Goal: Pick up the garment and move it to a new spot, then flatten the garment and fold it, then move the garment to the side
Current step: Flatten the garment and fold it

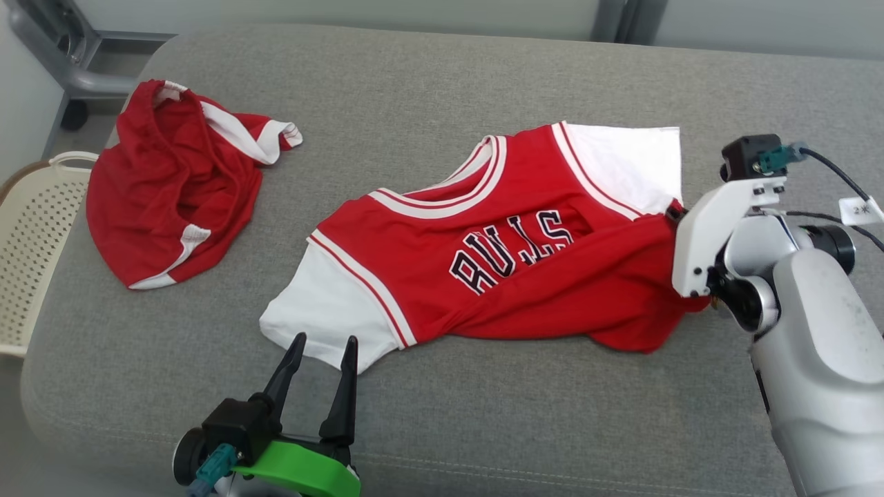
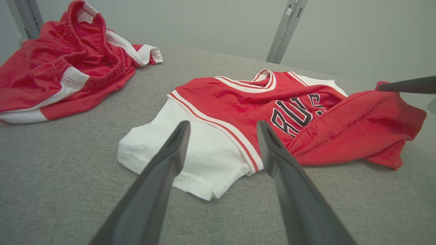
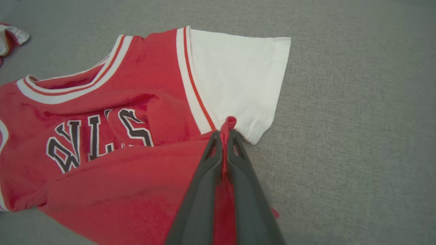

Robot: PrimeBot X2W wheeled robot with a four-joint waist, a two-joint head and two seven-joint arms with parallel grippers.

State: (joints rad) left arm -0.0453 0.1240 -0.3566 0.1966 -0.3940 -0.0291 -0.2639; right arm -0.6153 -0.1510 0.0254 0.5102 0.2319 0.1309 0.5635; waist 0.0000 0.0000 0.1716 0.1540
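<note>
- The grey cushion is the broad padded surface carrying everything. A pale perforated basket stands off its left edge.
- The jersey, red with white sleeves, is the garment we are after. It lies front-up near mid-cushion with the neck away from us. The chest and both sleeves lie fairly flat. The lower body is rucked up in a thick diagonal roll that hides part of the black lettering.
- The red shorts are a crumpled heap at the far left, well apart from the jersey. We leave them alone.
- The right hand is clamped on a ridge of the jersey's red side cloth, just beside the lower corner of the right sleeve. The cloth stands up between the fingers.
- The left hand is spread wide and holds nothing. It sits low just in front of the left sleeve's hem, and we cannot tell whether it touches.
- Step, as we read it: the grasp is made for a brief pull to flatten the rucked lower body. Flattening and folding are not yet done.
- Next move, as we read it: the left hand stays open, and the right hand alone drags its grip along the cushion, to the right and toward us, so the roll flattens out. A one-sided lift would likely drag and twist the cloth.
</note>
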